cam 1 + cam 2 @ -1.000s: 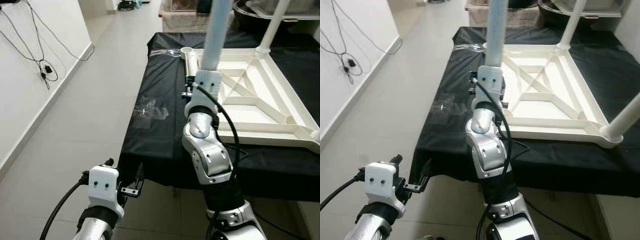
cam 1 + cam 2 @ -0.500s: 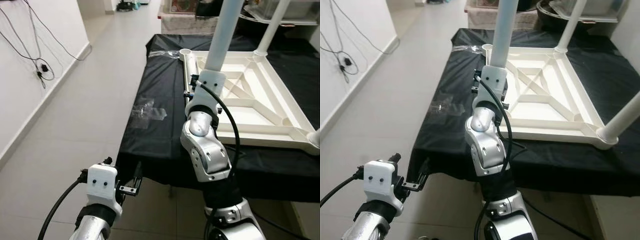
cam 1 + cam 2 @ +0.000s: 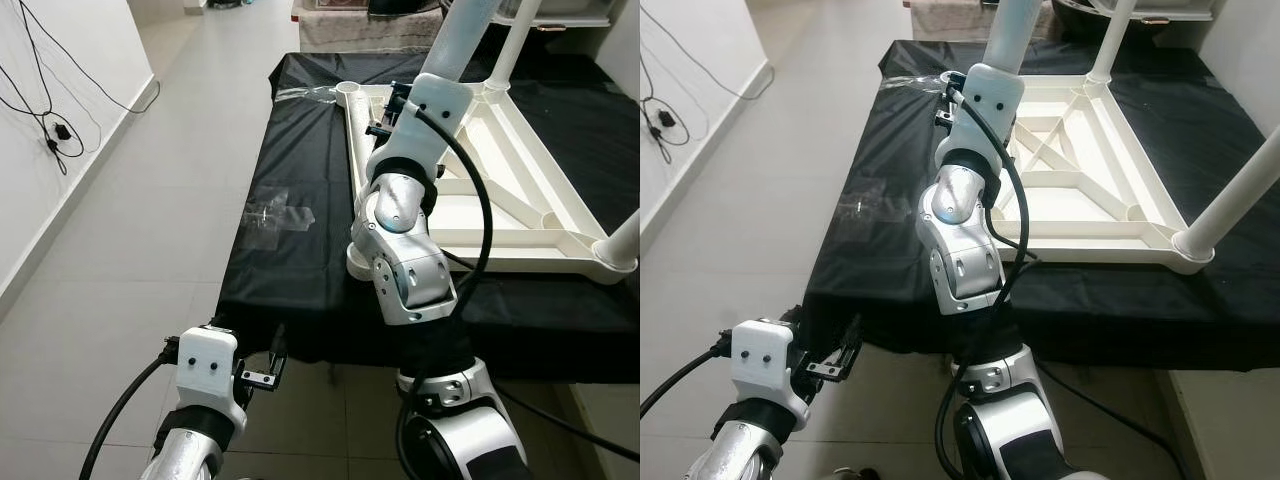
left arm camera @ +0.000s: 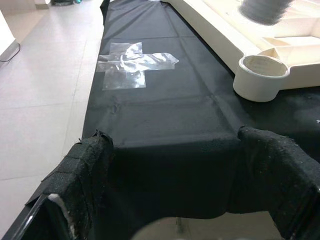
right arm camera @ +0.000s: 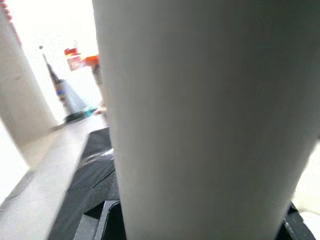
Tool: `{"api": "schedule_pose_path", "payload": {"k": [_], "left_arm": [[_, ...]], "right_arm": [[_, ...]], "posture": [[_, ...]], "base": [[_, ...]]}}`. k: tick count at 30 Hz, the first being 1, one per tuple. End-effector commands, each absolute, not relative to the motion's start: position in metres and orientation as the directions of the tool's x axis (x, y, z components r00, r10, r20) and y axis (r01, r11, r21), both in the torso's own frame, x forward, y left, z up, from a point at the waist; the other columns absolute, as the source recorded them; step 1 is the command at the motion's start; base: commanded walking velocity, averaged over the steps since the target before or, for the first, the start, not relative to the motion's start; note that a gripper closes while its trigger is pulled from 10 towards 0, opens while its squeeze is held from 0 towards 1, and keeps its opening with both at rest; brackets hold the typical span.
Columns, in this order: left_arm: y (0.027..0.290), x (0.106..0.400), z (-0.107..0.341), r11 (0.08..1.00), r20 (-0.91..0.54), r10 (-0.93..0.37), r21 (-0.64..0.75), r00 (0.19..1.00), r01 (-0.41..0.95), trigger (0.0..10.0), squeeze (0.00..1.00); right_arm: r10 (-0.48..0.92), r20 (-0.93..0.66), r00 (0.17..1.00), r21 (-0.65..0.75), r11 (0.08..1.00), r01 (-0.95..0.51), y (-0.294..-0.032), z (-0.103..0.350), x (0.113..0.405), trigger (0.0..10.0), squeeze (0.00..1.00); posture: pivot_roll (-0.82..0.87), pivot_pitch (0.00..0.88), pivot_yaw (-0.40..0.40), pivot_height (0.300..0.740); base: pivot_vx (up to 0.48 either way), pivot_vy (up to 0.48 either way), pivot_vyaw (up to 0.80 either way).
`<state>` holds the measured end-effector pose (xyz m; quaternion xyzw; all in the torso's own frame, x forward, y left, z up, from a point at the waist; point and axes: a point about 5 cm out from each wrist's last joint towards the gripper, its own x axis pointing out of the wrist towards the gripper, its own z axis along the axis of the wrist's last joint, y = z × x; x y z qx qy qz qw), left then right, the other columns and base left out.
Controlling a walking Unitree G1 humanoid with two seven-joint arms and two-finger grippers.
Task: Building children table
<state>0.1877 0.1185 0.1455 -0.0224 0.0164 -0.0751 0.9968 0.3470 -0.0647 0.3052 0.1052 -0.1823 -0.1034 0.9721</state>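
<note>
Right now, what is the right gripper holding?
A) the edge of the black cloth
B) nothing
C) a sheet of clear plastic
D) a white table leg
D: the right gripper is closed around a white table leg, held above the upturned white tabletop; the leg also looms large in the right wrist view, while the left gripper hangs idle and open.

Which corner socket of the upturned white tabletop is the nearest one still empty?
On the black cloth-covered table lies the upturned white tabletop. Follow its left rail toward the robot to the round open socket at the near-left corner. Unlike the corners at near right and far right, it holds no leg.
</note>
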Motion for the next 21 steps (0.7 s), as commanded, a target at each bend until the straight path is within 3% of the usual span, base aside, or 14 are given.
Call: {"api": "schedule_pose_path", "payload": {"k": [1, 4, 8, 9, 10, 14, 15, 16, 18, 21], "left_arm": [[0.119, 0.187, 0.141, 0.988, -0.051, -0.151, -0.031, 0.987, 0.150, 10.0, 0.00], [0.128, 0.194, 0.146, 0.991, -0.045, -0.130, 0.015, 0.990, 0.131, 10.0, 0.00], [0.131, 0.197, 0.150, 0.991, -0.030, -0.133, 0.026, 0.991, 0.134, 10.0, 0.00], [0.134, 0.201, 0.154, 0.991, -0.018, -0.130, 0.036, 0.991, 0.130, 10.0, 0.75], [0.136, 0.206, 0.159, 0.987, 0.003, -0.139, 0.079, 0.990, 0.138, 10.0, 1.00], [0.139, 0.217, 0.167, 0.978, 0.017, -0.139, 0.162, 0.990, 0.134, 10.0, 1.00], [0.140, 0.221, 0.170, 0.975, 0.020, -0.141, 0.178, 0.990, 0.135, 10.0, 0.10], [0.141, 0.226, 0.171, 0.971, 0.009, -0.145, 0.196, 0.989, 0.140, 10.0, 0.00], [0.141, 0.226, 0.171, 0.971, 0.009, -0.145, 0.196, 0.989, 0.140, 10.0, 0.00], [0.142, 0.237, 0.172, 0.969, 0.003, -0.155, 0.198, 0.988, 0.151, 10.0, 0.00]], "right_arm": [[-0.147, 0.324, 0.934, 0.260, 0.964, 0.061, -0.050, 0.305, 0.347, 10.0, 0.00], [0.225, 0.348, 0.910, 0.336, 0.877, -0.345, -0.028, 0.297, 0.342, 10.0, 0.00], [0.302, 0.358, 0.884, 0.371, 0.822, -0.431, -0.026, 0.297, 0.340, 10.0, 0.00], [0.353, 0.360, 0.863, 0.406, 0.774, -0.486, -0.024, 0.296, 0.339, 10.0, 0.00], [0.418, 0.361, 0.834, 0.425, 0.722, -0.546, -0.023, 0.294, 0.337, 10.0, 0.00], [0.513, 0.357, 0.781, 0.429, 0.652, -0.625, -0.022, 0.287, 0.333, 10.0, 0.00], [0.551, 0.353, 0.756, 0.425, 0.626, -0.654, -0.023, 0.283, 0.331, 10.0, 0.00], [0.596, 0.355, 0.720, 0.412, 0.592, -0.693, -0.023, 0.278, 0.328, 10.0, 0.00], [0.596, 0.355, 0.720, 0.412, 0.592, -0.693, -0.023, 0.278, 0.328, 10.0, 0.00], [0.676, 0.348, 0.649, 0.415, 0.510, -0.754, -0.021, 0.267, 0.319, 10.0, 0.00]], "posture": [[0.12, 0.140, 0.015, 0.740], [0.12, 0.135, 0.011, 0.740], [0.12, 0.130, 0.009, 0.740], [0.11, 0.128, 0.010, 0.740], [0.11, 0.122, 0.009, 0.740], [0.11, 0.114, 0.008, 0.740], [0.11, 0.114, 0.008, 0.740], [0.11, 0.107, 0.010, 0.740], [0.11, 0.107, 0.010, 0.740], [0.11, 0.097, 0.012, 0.740]], "base": [[0.000, 0.000, 0.00], [0.000, 0.000, 0.00], [0.000, 0.000, 0.00], [0.000, 0.000, 0.00], [0.000, 0.000, 0.00], [0.000, 0.000, 0.00], [0.000, 0.000, 0.00], [0.000, 0.000, 0.00], [0.000, 0.000, 0.00], [0.000, 0.000, 0.00]]}}
